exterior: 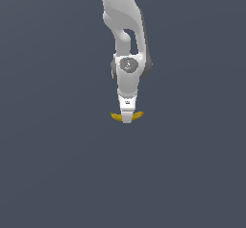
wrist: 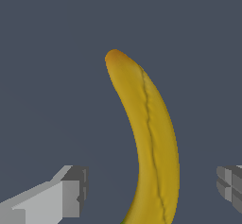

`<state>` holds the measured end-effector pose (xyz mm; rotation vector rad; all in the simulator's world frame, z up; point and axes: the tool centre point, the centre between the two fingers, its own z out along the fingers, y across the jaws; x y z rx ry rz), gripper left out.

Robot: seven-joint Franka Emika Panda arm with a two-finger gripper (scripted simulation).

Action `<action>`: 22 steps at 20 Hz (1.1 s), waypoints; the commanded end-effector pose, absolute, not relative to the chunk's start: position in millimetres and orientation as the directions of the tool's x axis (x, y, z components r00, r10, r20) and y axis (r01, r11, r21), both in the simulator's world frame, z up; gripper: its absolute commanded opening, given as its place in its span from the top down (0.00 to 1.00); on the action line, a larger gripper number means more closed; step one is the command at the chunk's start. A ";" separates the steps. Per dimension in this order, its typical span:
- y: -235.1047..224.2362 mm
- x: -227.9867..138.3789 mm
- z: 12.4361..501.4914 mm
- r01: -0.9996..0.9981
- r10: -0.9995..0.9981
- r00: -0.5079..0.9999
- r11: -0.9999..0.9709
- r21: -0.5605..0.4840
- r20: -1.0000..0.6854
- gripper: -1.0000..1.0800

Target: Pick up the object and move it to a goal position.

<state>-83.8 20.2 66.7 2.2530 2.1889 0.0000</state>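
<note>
Yellow banana [wrist: 151,142] between wide-apart jaws (middle hidden in the exterior view), untouched

Plain dark grey-blue table [exterior: 53,174] surface fills both views, uniform from twelve to six o'clock, without markings.

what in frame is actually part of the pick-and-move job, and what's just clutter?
Part of the job:
- banana, lying between the open fingers, not yet gripped
- gripper, lowered around it

Lying about:
- nothing else shows; only the plain grey surface, and no goal marker is visible
</note>
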 end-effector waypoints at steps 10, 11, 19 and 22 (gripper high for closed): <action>20.4 -85.1 25.2 1.000 1.000 0.024 -0.024 0.000 0.000 0.04; 20.2 -85.0 22.8 1.000 1.000 0.024 -0.024 0.000 0.000 0.04; 20.3 -84.9 18.6 1.000 1.000 0.023 -0.023 0.000 0.000 1.00; 20.3 -84.9 18.6 1.000 1.000 0.023 -0.023 0.000 0.000 1.00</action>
